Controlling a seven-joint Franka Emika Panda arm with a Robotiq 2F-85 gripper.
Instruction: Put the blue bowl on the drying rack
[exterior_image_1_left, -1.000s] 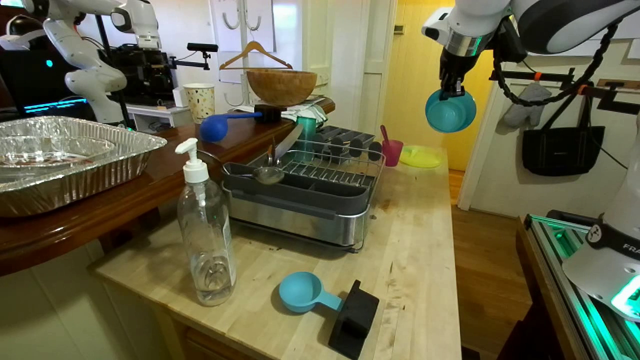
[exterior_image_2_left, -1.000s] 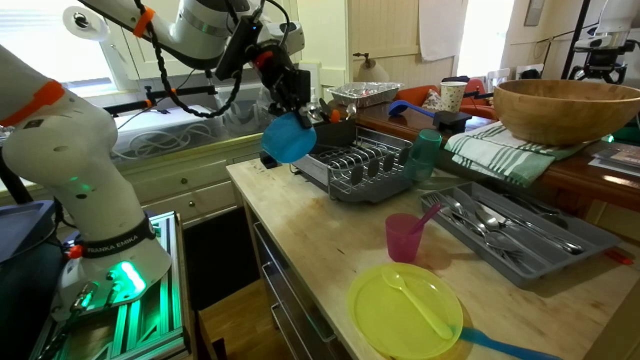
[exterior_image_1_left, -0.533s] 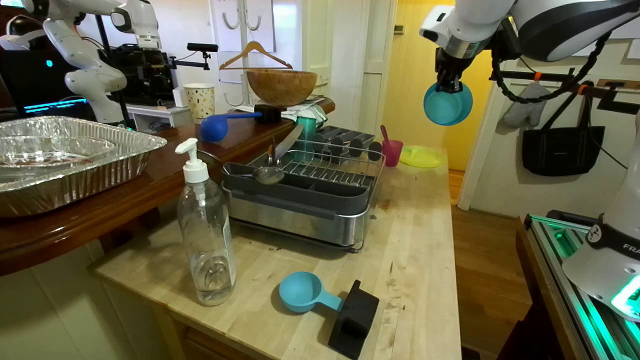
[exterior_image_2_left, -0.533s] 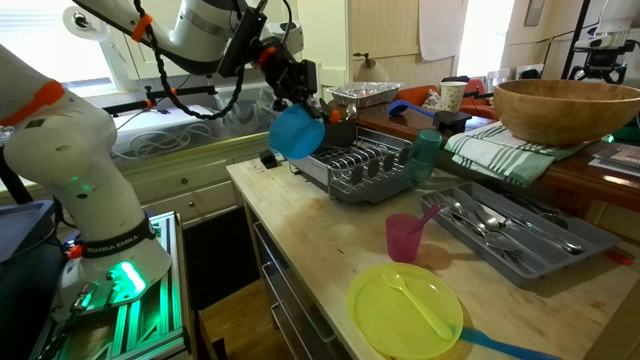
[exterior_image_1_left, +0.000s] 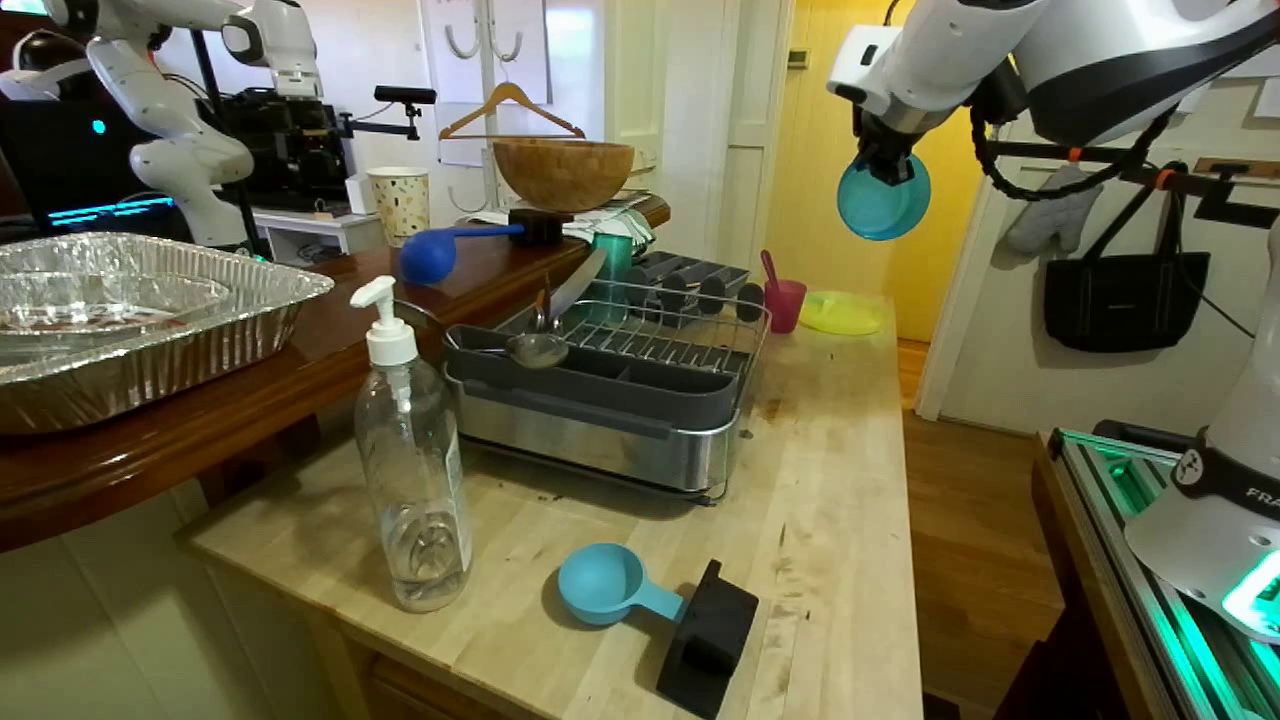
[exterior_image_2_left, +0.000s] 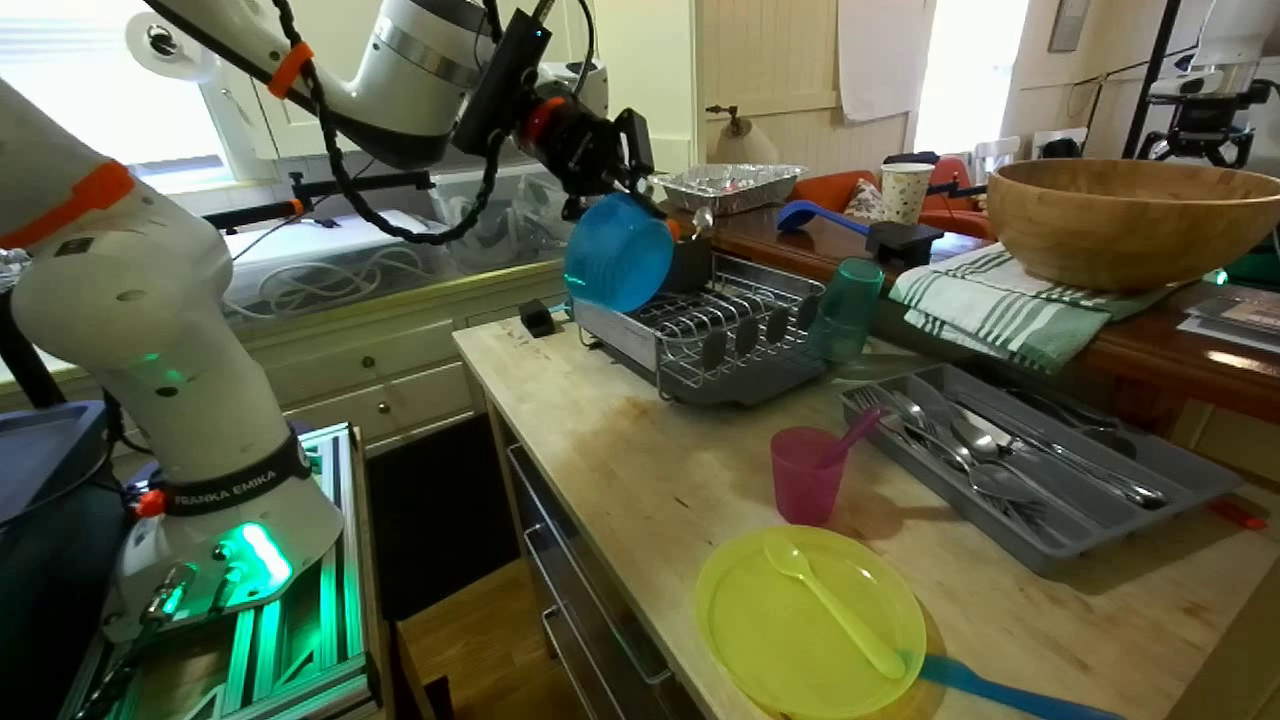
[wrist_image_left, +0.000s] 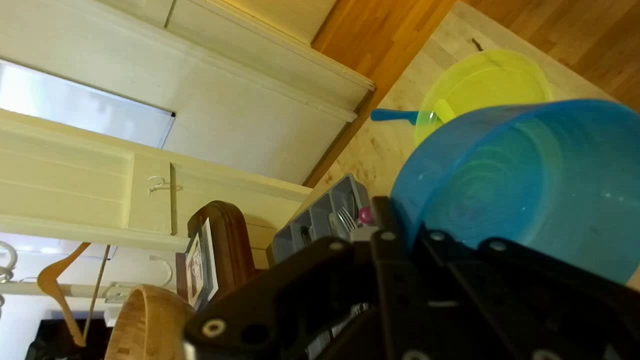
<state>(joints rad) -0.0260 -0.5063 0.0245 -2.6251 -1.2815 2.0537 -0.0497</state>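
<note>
My gripper (wrist_image_left: 406, 234) pinches the blue bowl (exterior_image_2_left: 620, 255) by its rim, presumably leaving the base free to land | bowl aloft, tilted, apart from the wire drying rack (exterior_image_1_left: 600, 440) | placing, I judge, remains

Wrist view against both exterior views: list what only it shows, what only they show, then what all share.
Only the wrist view: screw heads on the gripper, up close.
In both exterior views only: the foil pan and speckled paper cup; the drying rack is plain there, though whether the wrist view catches any, I cannot tell.
Shared: the blue bowl in the gripper, the yellow plate, the wooden bowl.
</note>
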